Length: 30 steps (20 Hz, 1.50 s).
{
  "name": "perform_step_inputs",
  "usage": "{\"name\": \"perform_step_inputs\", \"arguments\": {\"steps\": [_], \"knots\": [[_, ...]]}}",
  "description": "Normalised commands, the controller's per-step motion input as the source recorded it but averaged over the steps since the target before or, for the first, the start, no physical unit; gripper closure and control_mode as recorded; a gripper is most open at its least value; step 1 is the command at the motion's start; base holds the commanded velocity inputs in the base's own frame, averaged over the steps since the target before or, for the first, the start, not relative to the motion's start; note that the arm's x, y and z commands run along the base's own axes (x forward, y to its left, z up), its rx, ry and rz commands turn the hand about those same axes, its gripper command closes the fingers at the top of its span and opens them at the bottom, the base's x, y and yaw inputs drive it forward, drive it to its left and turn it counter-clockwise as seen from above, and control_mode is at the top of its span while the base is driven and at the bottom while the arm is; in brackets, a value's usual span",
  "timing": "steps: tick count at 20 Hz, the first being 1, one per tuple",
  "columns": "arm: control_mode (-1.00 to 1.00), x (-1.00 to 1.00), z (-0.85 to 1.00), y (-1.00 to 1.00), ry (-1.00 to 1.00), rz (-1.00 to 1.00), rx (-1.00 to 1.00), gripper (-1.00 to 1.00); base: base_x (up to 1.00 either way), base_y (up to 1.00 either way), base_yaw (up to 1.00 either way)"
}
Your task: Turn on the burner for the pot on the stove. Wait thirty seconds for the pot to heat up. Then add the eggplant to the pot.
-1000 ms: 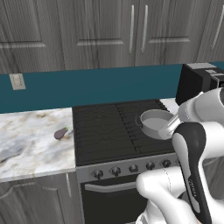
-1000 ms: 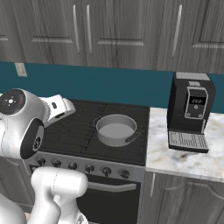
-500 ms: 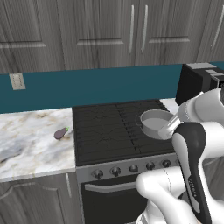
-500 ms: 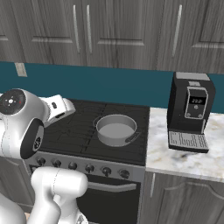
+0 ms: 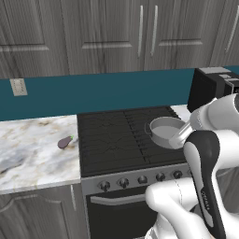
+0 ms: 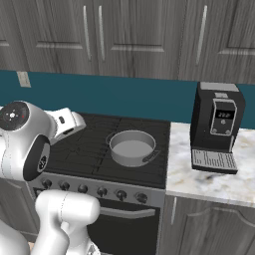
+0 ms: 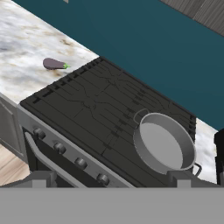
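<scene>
pot (image 5: 166, 130): near rim hidden by arm | gripper (image 7: 109, 178): spread, tips barely visible

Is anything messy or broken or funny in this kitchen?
Nothing stands out. The pot sits upright and empty on the stove. The eggplant lies whole on the marble counter, apart from the stove. The coffee machine stands straight on the other counter. No spills or damage show.
</scene>
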Motion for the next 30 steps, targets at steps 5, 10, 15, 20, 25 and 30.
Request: {"name": "perform_step_inputs", "arguments": {"steps": [5,10,15,20,25,30], "knots": [[-1.00,0.00,0.00,0.00,0.00,0.00,0.00,-1.00,0.00,0.00,0.00],[-1.00,0.00,0.00,0.00,0.00,0.00,0.00,-1.00,0.00,0.00,0.00],[-1.00,0.00,0.00,0.00,0.00,0.00,0.00,-1.00,0.00,0.00,0.00],[-1.00,0.00,0.00,0.00,0.00,0.00,0.00,-1.00,0.00,0.00,0.00],[-1.00,0.00,0.00,0.00,0.00,0.00,0.00,-1.00,0.00,0.00,0.00],[-1.00,0.00,0.00,0.00,0.00,0.00,0.00,-1.00,0.00,0.00,0.00]]}}
